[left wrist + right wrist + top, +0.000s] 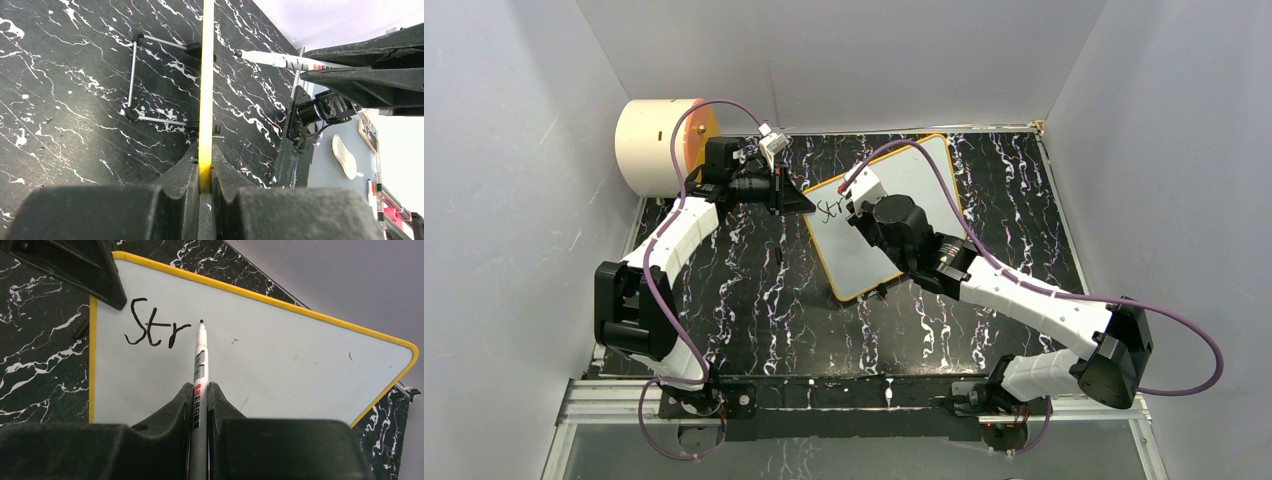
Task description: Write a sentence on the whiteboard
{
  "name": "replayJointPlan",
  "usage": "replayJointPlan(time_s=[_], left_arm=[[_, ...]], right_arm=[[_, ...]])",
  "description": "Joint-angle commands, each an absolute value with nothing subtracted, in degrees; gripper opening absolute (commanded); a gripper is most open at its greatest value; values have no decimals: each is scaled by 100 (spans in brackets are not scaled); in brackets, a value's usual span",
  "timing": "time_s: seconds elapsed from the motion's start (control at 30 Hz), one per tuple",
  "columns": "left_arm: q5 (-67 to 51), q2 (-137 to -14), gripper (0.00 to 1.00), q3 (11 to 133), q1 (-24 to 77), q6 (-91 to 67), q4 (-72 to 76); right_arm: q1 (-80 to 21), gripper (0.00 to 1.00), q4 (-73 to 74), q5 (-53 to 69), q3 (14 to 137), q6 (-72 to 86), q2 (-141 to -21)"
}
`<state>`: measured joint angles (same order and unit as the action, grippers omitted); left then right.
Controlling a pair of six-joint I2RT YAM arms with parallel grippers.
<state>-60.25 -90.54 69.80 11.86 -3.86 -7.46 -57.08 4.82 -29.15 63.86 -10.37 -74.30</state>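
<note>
The rectangular whiteboard with a thin yellow frame [280, 365] is seen at the middle of the black, white-veined tabletop [754, 300], with "Str" [152, 330] written near one corner. Its yellow edge is clamped by the left gripper [205, 150]. A slim white marker pen [201, 350] is pinched by the right gripper [200, 390], tip just beside the "r".

Worktop [754, 300]: black, with white marble-like veining. A metal rail [824, 400] runs along its near edge.
Whiteboard [856, 258]: on the worktop, skewed to its edges.
Wire bracket [132, 75]: flat on the worktop, joined to the whiteboard's edge.
Cream cylinder [656, 145], orange face: left of and beyond the whiteboard, at the far-left corner. Contact with the surface unclear.
</note>
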Motion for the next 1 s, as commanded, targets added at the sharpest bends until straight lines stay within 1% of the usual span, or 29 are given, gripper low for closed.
replayJointPlan(time_s=[0.0, 0.7, 0.97], left_arm=[[-6038, -8921, 0, 6887, 1204, -255, -932], [-6080, -8912, 0, 6889, 1204, -255, -925], [-6073, -8903, 0, 6882, 1200, -246, -931]], right_arm=[[-5693, 0, 496, -2941, 6406, -878, -7276], [-5612, 0, 309, -2829, 6363, -800, -7600], [-5607, 0, 456, -2638, 6396, -776, -7638]])
